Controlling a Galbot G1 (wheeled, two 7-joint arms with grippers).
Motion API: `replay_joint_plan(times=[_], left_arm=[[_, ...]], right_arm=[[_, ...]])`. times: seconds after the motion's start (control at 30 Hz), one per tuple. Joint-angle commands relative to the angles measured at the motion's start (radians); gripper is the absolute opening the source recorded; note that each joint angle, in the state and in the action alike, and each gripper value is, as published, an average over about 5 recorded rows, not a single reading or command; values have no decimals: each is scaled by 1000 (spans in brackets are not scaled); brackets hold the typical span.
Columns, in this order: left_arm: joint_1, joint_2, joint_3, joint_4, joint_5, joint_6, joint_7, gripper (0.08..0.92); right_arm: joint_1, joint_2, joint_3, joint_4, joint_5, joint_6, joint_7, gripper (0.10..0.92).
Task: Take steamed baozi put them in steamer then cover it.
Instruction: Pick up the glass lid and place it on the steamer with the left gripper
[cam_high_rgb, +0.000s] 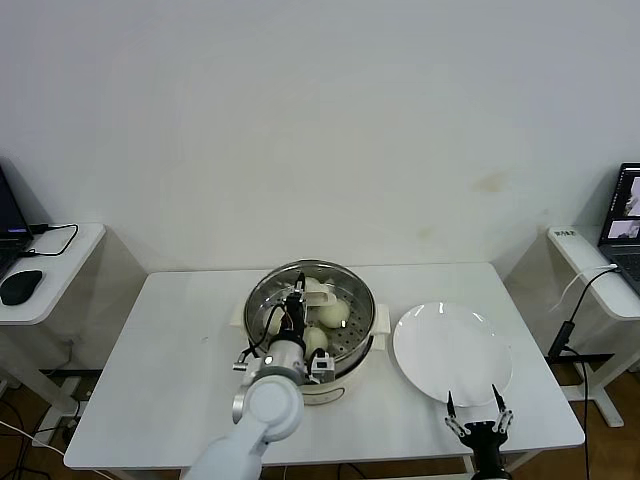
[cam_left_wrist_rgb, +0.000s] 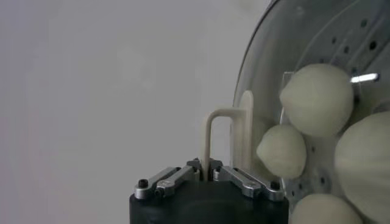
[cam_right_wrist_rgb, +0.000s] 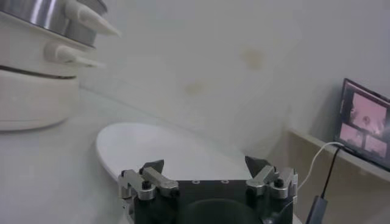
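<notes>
So the round shiny steel steamer with the perforated floor sits in its cream-white pot base around the middle of the white tabletop. The small smooth creamy-white steamed baozi are all lying inside the basket; the left wrist view shows four of them through the glass. The left gripper is right over the steamer, fingers clamped shut on the flat cream-white handle of the round clear glass cover with the metal rim. From the head view the cover looks like it's on or just above the basket, can't really tell if it's fully seated. The right gripper is held level near the front right edge of the tabletop, fingers spread wide with nothing between them, just beside the near rim of the flat round white plate, which sits right of the steamer.
</notes>
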Motion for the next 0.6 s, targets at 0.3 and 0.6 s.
replay_joint_plan(times=[0.3, 0.6], left_arm=[[17, -18, 5, -4, 6, 0, 9, 144], [30, -9, -4, -52, -36, 0, -19, 219]], right_arm=[[-2, 1, -9, -4, -9, 3, 0, 823], [-3, 0, -10, -4, -8, 2, -1, 823]])
